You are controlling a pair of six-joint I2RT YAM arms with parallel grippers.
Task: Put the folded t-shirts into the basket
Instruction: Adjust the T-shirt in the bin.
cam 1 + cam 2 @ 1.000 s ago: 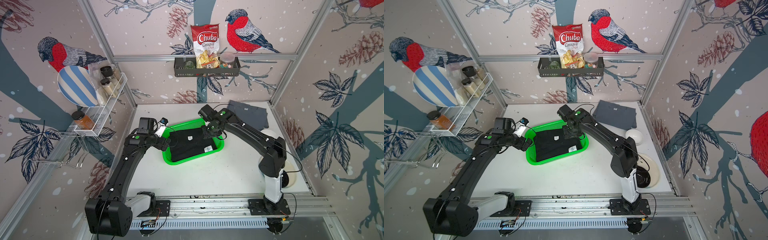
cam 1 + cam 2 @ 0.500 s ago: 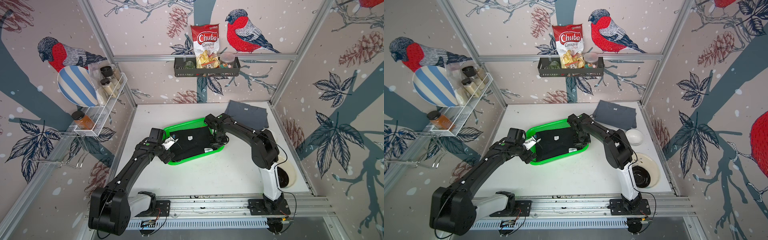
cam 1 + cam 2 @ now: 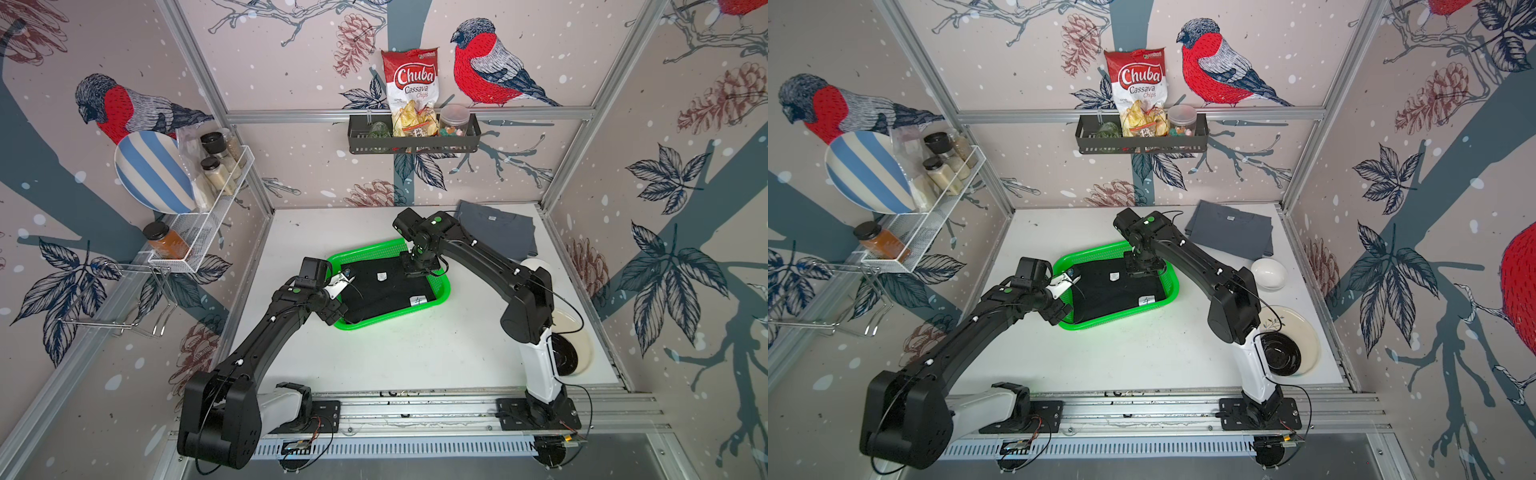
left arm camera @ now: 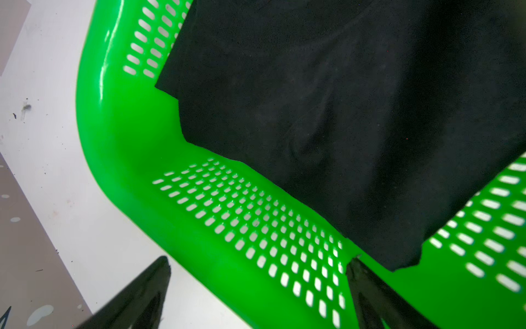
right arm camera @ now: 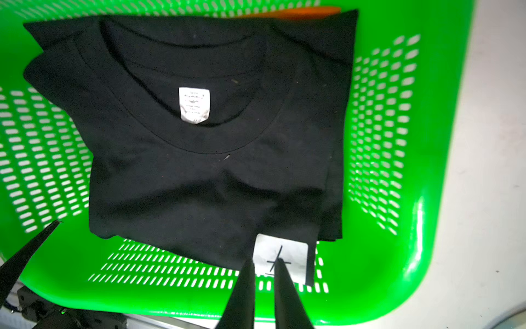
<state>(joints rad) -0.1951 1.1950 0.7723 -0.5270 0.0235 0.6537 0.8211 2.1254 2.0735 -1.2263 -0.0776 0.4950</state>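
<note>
In both top views, the grey shirt (image 3: 498, 232) is the one left for you. It lies flat on the table in the far right corner, outside the basket (image 3: 442, 291). It looks to be light, limp cloth, and a pinch on the top layer alone would likely pull the fold open. I'd take it at a folded edge, through every layer, on the side nearest the basket. The right gripper (image 3: 417, 270) hangs over the basket's far end, above the black shirt (image 3: 386, 291). The grey shirt (image 3: 1229, 232) sits beyond it and to its right, apart from it. The left gripper (image 3: 345, 282) is at the basket's near left corner.

In the left wrist view, the left gripper (image 4: 259, 259) has its fingers spread wide, one on each side of the basket (image 4: 113, 128) wall, and they grip nothing. The black shirt (image 4: 341, 114) lies just past them.

In the right wrist view, the right gripper (image 5: 264, 262) has its fingers drawn nearly together on nothing, above the sticker (image 5: 284, 250). The black shirt (image 5: 199, 171) lies folded inside, with a sliver of the orange shirt (image 5: 290, 12) showing under it.
</note>
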